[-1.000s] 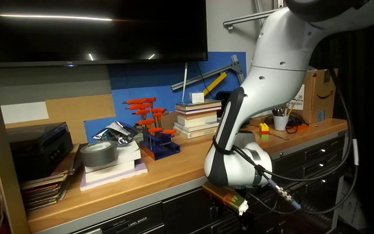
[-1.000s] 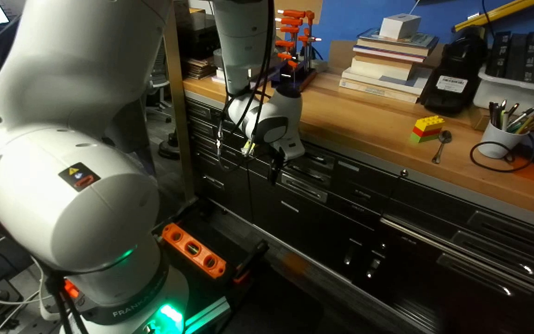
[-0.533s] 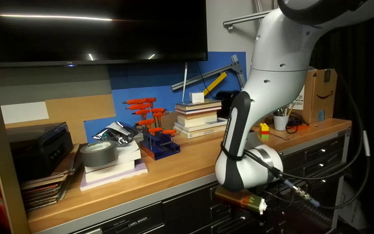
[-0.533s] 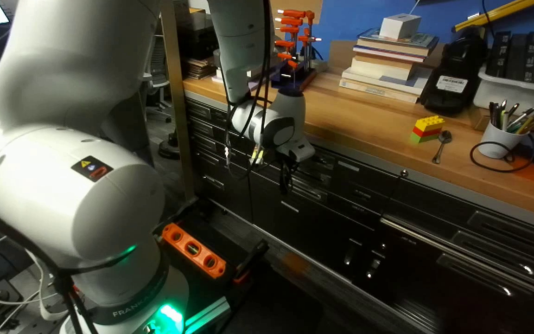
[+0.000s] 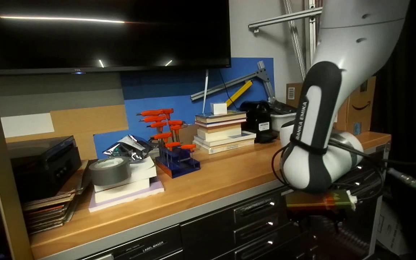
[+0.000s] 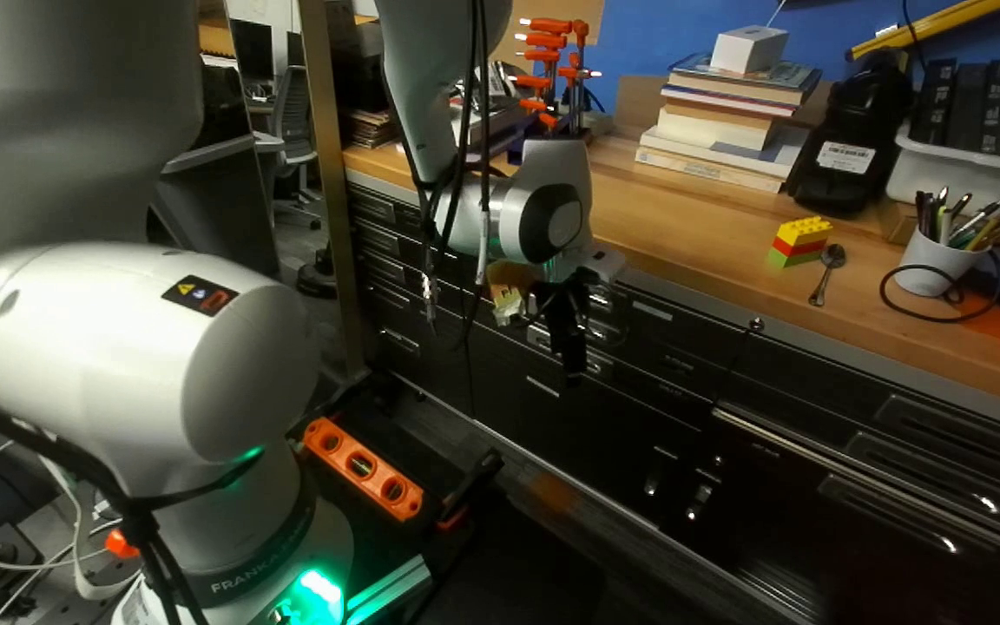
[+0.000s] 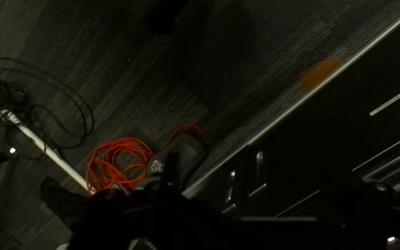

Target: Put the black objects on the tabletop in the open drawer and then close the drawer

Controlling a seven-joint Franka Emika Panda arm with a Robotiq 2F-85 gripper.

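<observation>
The wooden counter [image 6: 674, 243] is the largest thing, solid and unlikely to shift if bumped; the white arm [image 5: 316, 122] covers part of it in both exterior views. Below it come the dark drawers [image 5: 208, 231], whose fronts look stiff and probably metal, so the one to be closed should take a firm, flat push at its middle and may run heavy if loaded. Which one stands open I cannot tell: a long pale edge [image 6: 747, 427] in an exterior view may be its lip. The end effector [image 5: 318, 224] hangs in front of these fronts, lower than the counter's edge, its jaws wide apart with nothing between them. The handles [image 5: 255, 229] are smaller, smooth-looking and perhaps slippery; pressing the front seems safer than pinching one. Smallest should be the black objects, which I cannot make out on the counter or in a drawer; some may lie behind the arm. Their weight is a guess; if light and rigid, a gentle pinch low across opposite faces should hold.
</observation>
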